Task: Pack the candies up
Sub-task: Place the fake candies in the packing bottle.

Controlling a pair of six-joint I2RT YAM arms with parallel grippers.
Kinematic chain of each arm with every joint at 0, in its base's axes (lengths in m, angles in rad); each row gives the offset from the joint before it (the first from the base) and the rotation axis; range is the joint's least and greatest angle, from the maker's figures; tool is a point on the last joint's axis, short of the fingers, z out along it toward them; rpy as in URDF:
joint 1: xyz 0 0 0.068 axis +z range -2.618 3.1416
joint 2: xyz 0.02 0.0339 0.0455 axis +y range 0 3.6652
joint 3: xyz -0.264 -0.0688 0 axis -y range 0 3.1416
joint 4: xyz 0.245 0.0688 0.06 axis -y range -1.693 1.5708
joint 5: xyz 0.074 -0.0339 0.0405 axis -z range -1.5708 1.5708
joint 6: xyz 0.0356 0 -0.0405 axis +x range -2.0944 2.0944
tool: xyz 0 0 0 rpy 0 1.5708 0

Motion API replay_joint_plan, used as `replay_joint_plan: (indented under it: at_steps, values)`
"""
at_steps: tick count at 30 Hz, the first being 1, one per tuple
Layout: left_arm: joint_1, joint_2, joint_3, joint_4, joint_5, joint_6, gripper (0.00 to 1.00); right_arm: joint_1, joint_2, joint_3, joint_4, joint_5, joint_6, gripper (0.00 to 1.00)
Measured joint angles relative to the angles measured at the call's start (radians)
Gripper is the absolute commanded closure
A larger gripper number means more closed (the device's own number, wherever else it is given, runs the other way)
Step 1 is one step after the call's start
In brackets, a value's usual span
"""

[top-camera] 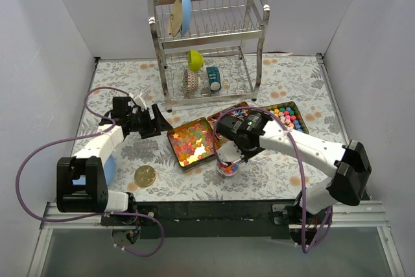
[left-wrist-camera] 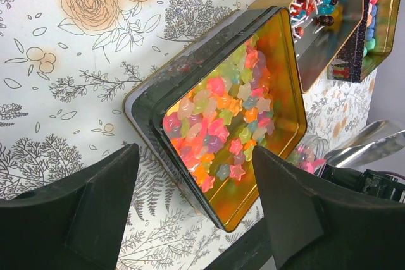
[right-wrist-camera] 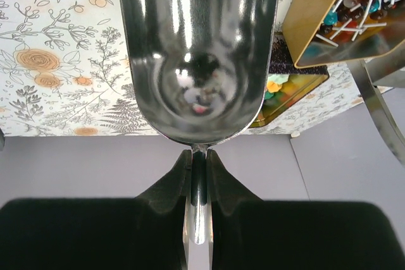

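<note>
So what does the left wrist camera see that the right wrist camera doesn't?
Only the left wrist view: a tin full of star-shaped gummies, seen between the open left fingers. Only the right wrist view: the hollow of the metal scoop close up, its handle pinched by the shut right fingers. Both: the lollipop tin and the flowered table cover.

Jar [left-wrist-camera: 307, 155] partly behind right end effector
</note>
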Motion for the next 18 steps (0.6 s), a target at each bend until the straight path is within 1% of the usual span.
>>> replay_joint_plan:
  at_steps: [4,8,11,13,18]
  values:
    - [0.002,-0.003,-0.003,0.000,0.001,0.000,0.29,-0.003,-0.062,-0.026,-0.004,-0.001,0.005,0.99]
    - [0.004,-0.003,-0.003,0.000,0.003,0.000,0.29,-0.016,-0.066,-0.026,-0.006,-0.007,0.032,0.99]
    - [0.005,-0.003,-0.003,0.000,0.004,0.000,0.28,-0.090,-0.067,-0.022,0.000,-0.074,0.072,0.99]
    - [0.005,-0.003,-0.003,0.000,0.005,0.000,0.29,-0.219,-0.072,-0.013,0.025,-0.164,0.112,0.99]
    - [0.005,0.009,-0.003,0.000,0.011,0.000,0.29,-0.644,-0.138,-0.011,0.157,-0.321,0.237,0.99]
